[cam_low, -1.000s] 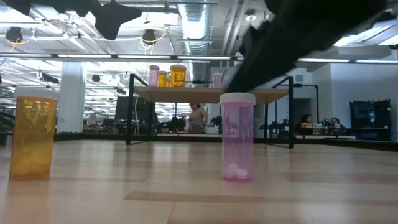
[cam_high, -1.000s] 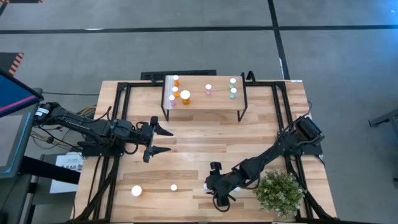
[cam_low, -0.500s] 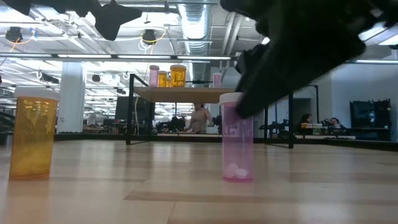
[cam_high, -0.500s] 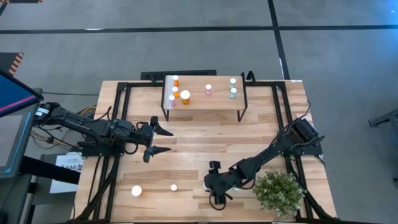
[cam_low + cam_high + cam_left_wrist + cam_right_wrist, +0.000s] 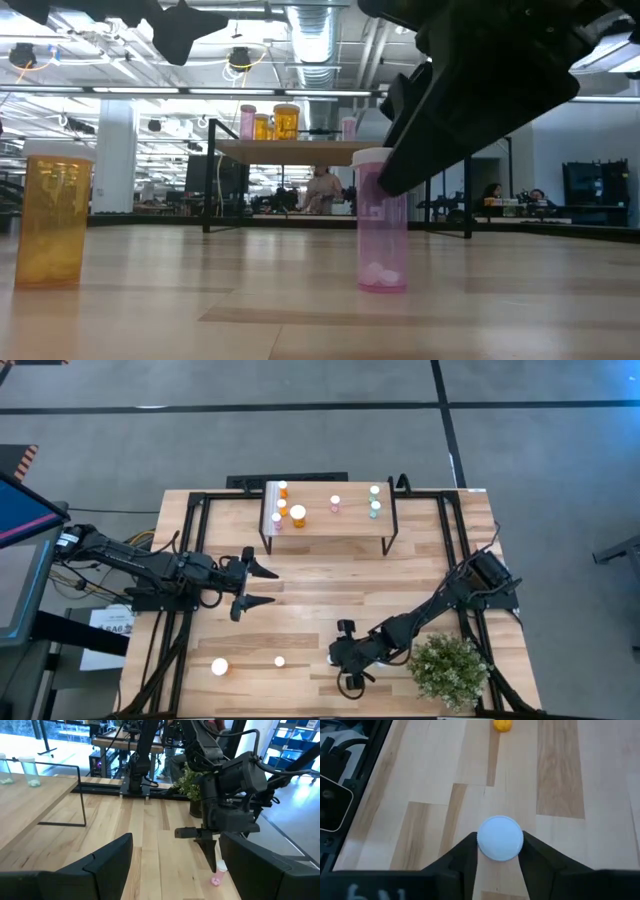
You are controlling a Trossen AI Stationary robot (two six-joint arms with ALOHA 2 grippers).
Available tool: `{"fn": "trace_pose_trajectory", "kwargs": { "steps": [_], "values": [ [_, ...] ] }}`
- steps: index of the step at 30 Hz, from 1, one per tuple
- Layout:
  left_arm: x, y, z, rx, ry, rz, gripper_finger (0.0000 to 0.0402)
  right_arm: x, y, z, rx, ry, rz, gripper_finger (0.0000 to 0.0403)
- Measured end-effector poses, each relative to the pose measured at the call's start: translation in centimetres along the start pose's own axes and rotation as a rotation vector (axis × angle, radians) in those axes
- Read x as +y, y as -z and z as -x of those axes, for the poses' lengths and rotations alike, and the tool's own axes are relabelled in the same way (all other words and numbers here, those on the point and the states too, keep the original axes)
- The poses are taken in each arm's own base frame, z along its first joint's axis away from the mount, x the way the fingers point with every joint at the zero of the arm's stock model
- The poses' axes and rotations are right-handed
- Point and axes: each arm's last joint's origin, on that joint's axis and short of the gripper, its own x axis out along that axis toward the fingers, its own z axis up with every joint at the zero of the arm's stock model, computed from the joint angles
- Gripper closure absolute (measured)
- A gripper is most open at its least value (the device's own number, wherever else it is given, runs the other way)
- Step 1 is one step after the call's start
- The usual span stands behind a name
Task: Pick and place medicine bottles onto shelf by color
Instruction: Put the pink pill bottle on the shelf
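While plant (image 5: 449, 669) crowds right pincer (image 5: 499, 851), orange bottle (image 5: 52, 222) stands apart

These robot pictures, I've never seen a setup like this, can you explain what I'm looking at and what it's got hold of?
Two dark robot arms work at a wooden table. One picture looks straight down from above, one looks level across the tabletop, and two come from cameras on the arms' wrists.

At the far edge stands a small shelf carrying little white-capped medicine bottles. Near the front, a large orange bottle and a small one stand loose, well to the left of a potted plant.

The right gripper has its two fingers against either side of a pink bottle, seen cap-on from its wrist camera. The bottle stands on the table. The left gripper hangs open over the table's left part, empty.
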Motion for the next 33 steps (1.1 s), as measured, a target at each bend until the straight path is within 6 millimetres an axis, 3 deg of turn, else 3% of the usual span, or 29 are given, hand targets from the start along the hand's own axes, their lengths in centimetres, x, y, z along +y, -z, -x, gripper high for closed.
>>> {"fn": "trace_pose_trajectory", "kwargs": {
  "steps": [7,13,22,33],
  "values": [
    [0.0,0.0,0.0,0.000,0.000,0.000,0.0115,-0.2,-0.3,0.3,-0.001,-0.011,-0.007,0.0273],
    [0.0,0.0,0.0,0.001,0.000,-0.001,0.0115,-1.4,-1.7,2.0,-0.029,-0.007,-0.034,0.0266],
    [0.0,0.1,0.0,0.006,-0.001,-0.001,0.0115,-5.9,-5.1,8.7,-0.111,0.149,0.018,0.0269],
    [0.1,0.0,0.0,0.002,-0.026,-0.002,0.0115,-15.0,-8.1,17.0,-0.297,0.413,-0.066,0.0263]
  ]
}}
